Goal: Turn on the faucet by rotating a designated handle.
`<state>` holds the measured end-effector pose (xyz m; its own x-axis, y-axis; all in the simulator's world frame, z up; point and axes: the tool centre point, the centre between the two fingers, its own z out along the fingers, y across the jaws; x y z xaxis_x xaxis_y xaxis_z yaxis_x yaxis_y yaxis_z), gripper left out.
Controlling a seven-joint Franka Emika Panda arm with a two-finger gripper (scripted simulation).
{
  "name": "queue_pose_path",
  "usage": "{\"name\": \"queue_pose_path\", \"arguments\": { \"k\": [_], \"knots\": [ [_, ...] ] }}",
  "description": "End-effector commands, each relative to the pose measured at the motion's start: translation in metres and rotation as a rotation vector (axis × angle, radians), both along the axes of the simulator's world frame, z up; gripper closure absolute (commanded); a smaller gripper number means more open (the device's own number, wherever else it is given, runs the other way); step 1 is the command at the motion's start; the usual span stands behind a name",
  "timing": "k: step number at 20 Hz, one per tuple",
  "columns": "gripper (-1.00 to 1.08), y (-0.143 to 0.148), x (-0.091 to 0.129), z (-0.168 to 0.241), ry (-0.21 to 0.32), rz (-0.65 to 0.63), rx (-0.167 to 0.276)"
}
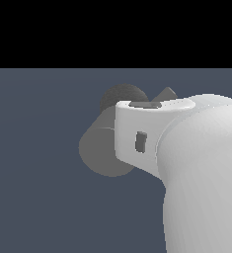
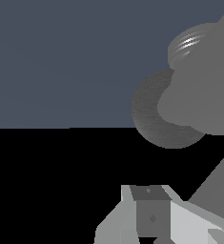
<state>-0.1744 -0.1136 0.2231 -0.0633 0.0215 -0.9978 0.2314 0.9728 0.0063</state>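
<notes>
My arm [image 1: 206,173] is the biggest thing after the floor in the exterior view: a glossy white bulk filling that view's right and lower right, with a white collar [image 1: 137,133] wrapping round toward the middle and a small dark slot on its face. It hides most of what lies behind it. The wrist view shows none of this bulk.

Larger still is the floor [image 1: 33,163], a flat blue-grey plane in both views, with black beyond its edge.

The faucet [image 1: 100,150] comes next. In the exterior view I see its flat round grey end pointing toward the camera, just at the collar's left edge, with the darker rough base [image 1: 122,96] rising behind it above the collar. The wrist view gives more: the base [image 2: 151,119] as a dark brushed disc, the grey body [image 2: 199,95] in front of it, and a ribbed, shiny rounded part near the upper edge.

The handle I cannot pick out for certain in either view; a small grey wedge shows past the collar in the exterior view, too little to name.

Smallest is my pincer [image 2: 151,214], seen only in the wrist view: 1 dark grey pad and pale angular parts at the frame's edge, apart from the faucet. Its fingertips are cut off, so I cannot tell how far it is open or whether it holds anything.
</notes>
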Motion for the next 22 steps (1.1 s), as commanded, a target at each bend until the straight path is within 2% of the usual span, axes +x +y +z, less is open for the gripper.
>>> {"name": "queue_pose_path", "arguments": {
  "k": [1,2,22],
  "knots": [
    [1.08,0.022,0.008,0.027,-0.064,0.044,-0.013],
    [1.08,0.003,0.001,-0.001,0.003,0.007,0.000],
    [1.08,0.061,0.015,0.044,-0.047,0.035,-0.010]
  ]
}}
